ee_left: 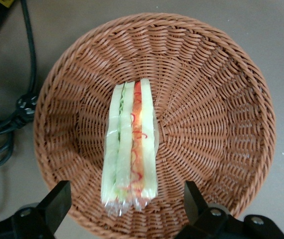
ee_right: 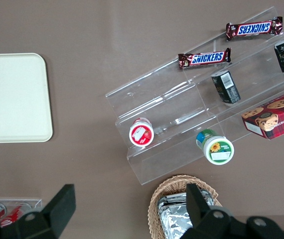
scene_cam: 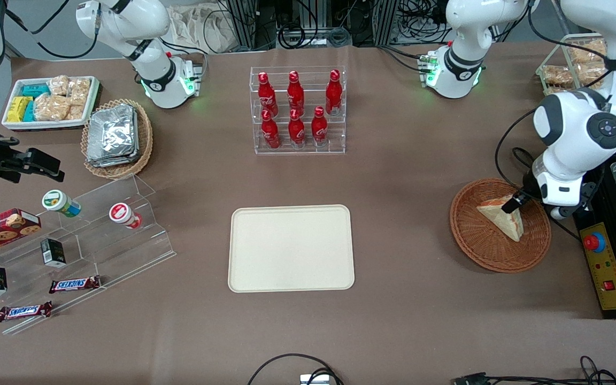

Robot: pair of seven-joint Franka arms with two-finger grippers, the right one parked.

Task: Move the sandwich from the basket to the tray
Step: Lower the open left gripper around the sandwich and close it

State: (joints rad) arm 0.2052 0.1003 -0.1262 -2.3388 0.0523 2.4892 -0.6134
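The sandwich (scene_cam: pixel 503 218) is a wrapped triangular wedge lying in the reddish-brown wicker basket (scene_cam: pixel 474 251) toward the working arm's end of the table. In the left wrist view the sandwich (ee_left: pixel 131 144) shows its cut edge with green, orange and red layers, resting on the basket (ee_left: pixel 216 114) floor. My gripper (scene_cam: pixel 516 203) hovers low over the basket, open, its fingers (ee_left: pixel 57 199) spread wider than the sandwich's end, touching nothing. The gripper (ee_left: pixel 127 204) holds nothing. The cream tray (scene_cam: pixel 291 247) lies bare at the table's middle, also seen as tray (ee_right: pixel 12 97).
A yellow control box with a red button (scene_cam: pixel 595 241) sits right beside the basket. A black cable (ee_left: pixel 17 109) runs along the basket's rim. A clear rack of red bottles (scene_cam: pixel 297 109) stands farther from the camera than the tray. A clear stepped stand with snacks (scene_cam: pixel 89 235) is toward the parked arm's end.
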